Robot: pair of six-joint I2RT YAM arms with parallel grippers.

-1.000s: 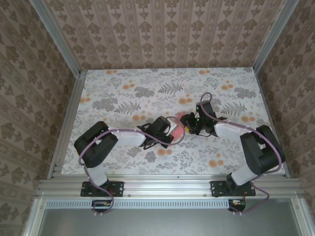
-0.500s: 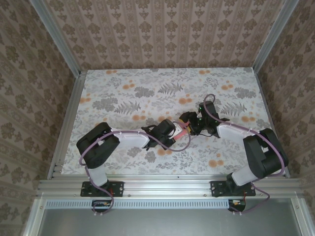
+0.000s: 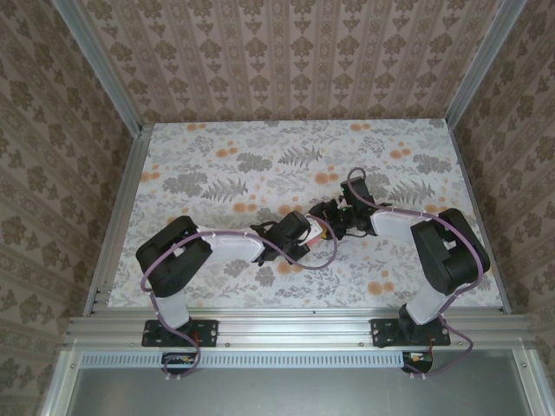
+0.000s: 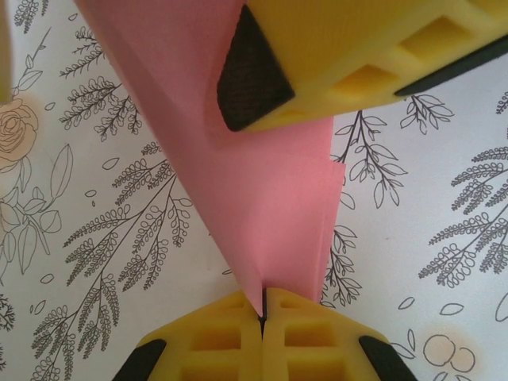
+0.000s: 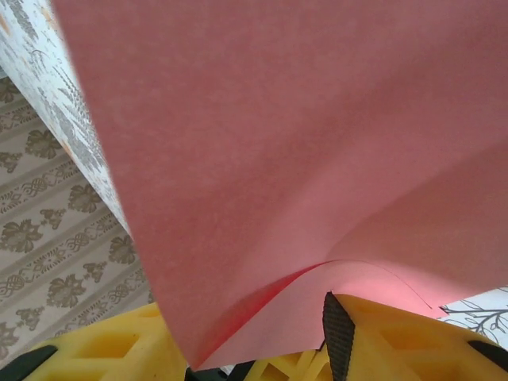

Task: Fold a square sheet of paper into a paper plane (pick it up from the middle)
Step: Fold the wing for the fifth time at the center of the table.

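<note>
The paper plane (image 4: 262,198) is a pink folded sheet that narrows to a creased edge. My left gripper (image 4: 263,305) is shut on that edge, just above the tabletop. In the left wrist view, one yellow finger (image 4: 357,55) of the right gripper rests its black pad on the paper's upper part. The right wrist view is covered by the paper plane (image 5: 302,143), and a curled flap lies between the spread jaws of my right gripper (image 5: 238,349). From above, the left gripper (image 3: 310,234) and right gripper (image 3: 329,217) meet at mid-table around a sliver of paper (image 3: 322,230).
The table (image 3: 260,165) has a white top printed with grey leaves and orange flowers. Aluminium rails (image 3: 121,217) run along its edges and patterned walls (image 3: 295,61) close the back and both sides. The right forearm (image 3: 390,221) lies low across the table's right half.
The right gripper has moved left, closer to the left gripper. The left gripper has stayed in about the same place. From above, the paper has shrunk from a broad pink patch to a thin sliver.
</note>
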